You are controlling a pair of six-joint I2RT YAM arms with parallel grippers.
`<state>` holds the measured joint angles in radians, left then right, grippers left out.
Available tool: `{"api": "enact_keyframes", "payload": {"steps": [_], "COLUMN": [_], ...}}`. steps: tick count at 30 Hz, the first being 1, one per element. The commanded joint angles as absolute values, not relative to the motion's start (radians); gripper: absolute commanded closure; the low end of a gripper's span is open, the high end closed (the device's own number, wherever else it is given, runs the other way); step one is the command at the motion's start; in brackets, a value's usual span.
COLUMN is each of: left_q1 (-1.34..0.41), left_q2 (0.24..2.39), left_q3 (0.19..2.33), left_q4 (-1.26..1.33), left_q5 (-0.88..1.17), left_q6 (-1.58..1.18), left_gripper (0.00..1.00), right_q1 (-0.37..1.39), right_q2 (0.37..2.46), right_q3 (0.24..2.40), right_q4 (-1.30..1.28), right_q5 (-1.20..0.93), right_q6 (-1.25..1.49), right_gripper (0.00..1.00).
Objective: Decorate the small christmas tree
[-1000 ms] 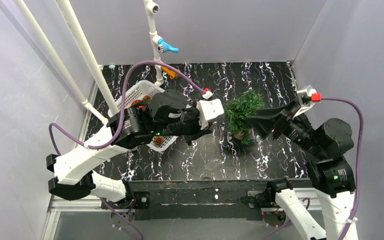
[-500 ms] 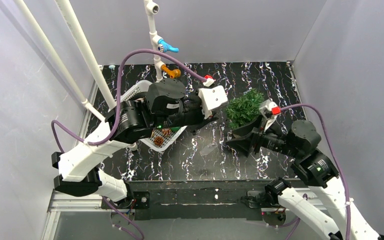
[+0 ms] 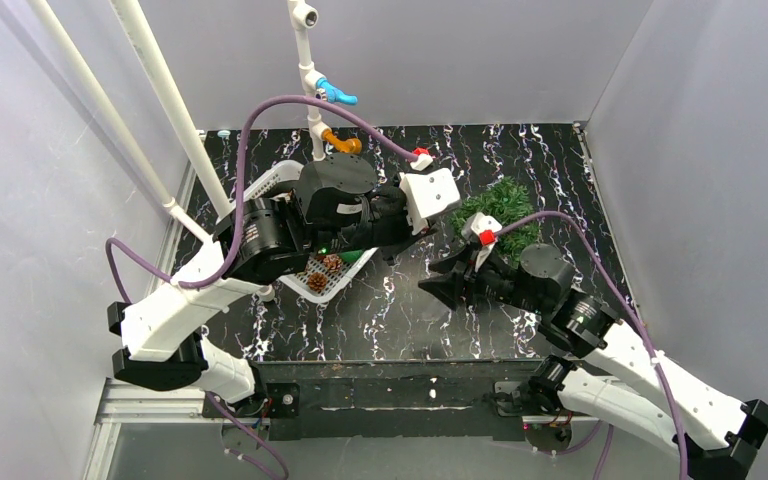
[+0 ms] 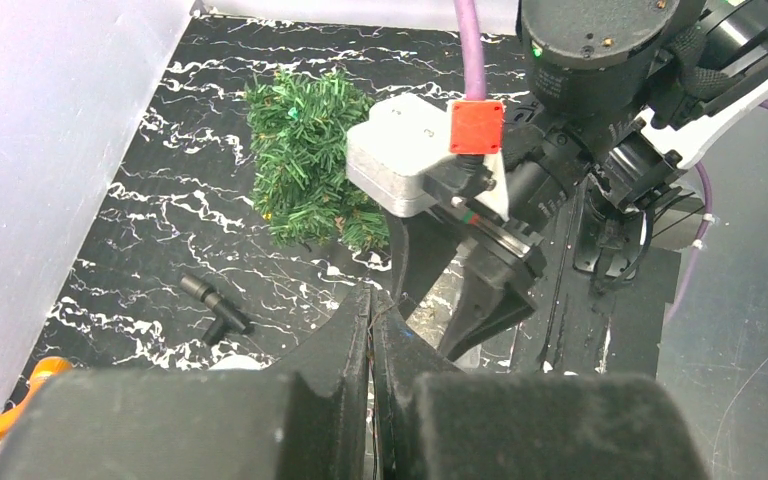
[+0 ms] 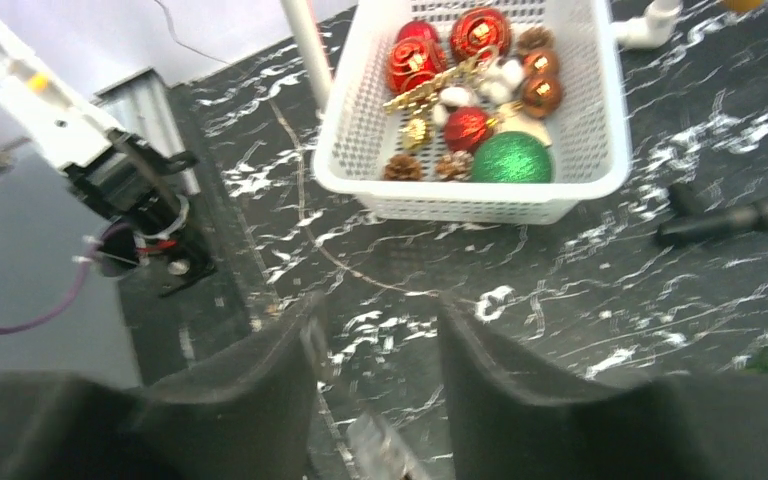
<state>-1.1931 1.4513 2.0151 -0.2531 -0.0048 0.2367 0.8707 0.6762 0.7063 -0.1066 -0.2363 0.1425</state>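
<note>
1. L end effector (image 4: pixel 370 300): fingers pressed together, tips over the counter (image 3: pixel 400 320), just short of the R arm's wrist. Fine dark strands run along the seam. Whether a hanger thread is pinched cannot be told, and no ornament shows in the grip
2. R end effector (image 5: pixel 375 322): fingers spread, a clear plastic piece btwn them. It is aimed low across the counter toward the white basket (image 5: pixel 470 205), so the pose suits a pick, not a hang
3. Basket contents, R wrist view: red balls (image 5: pixel 470 30), green ball (image 5: pixel 510 158), pine cones (image 5: pixel 400 168), plus gold and white bits, all loose in one compartment. Judged to be the supply point, w/ open approach from the R side
4. small christmas tree (image 3: pixel 505 205): on the far R part of the counter, just behind the R wrist and well apart from the basket. It appears upright. No hung ornament can be made out, and a few pale specks are too small to ID. Task judged early
5. Caution: both arms meet in the gap btwn basket and tree, so a contact risk is judged likely if either advances w/o clearance
</note>
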Motion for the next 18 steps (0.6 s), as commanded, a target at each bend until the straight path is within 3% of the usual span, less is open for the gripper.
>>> {"api": "enact_keyframes", "payload": {"steps": [1,3,5,18], "left_q1": [-1.189,-1.189,-1.189,-1.170], "left_q2": [1.435,1.433,1.430,1.499], "left_q3": [2.038,2.031,2.022,1.951], "left_q4": [-0.241,-0.235,-0.230,-0.183], "left_q5": [-0.014,-0.015,-0.020,-0.067], "left_q6": [0.251,0.253,0.259,0.254], "left_gripper": [1.00,1.00,1.00,1.00], "right_q1": [0.880,0.881,0.881,0.881], "right_q2": [0.694,0.697,0.681,0.500], "right_q3": [0.716,0.725,0.726,0.861], "right_q4": [0.039,0.017,0.002,-0.424], "right_q5": [-0.156,-0.118,-0.078,0.212], "right_q6": [0.118,0.125,0.141,0.150], "right_gripper": [0.61,0.87,0.97,0.99]}}
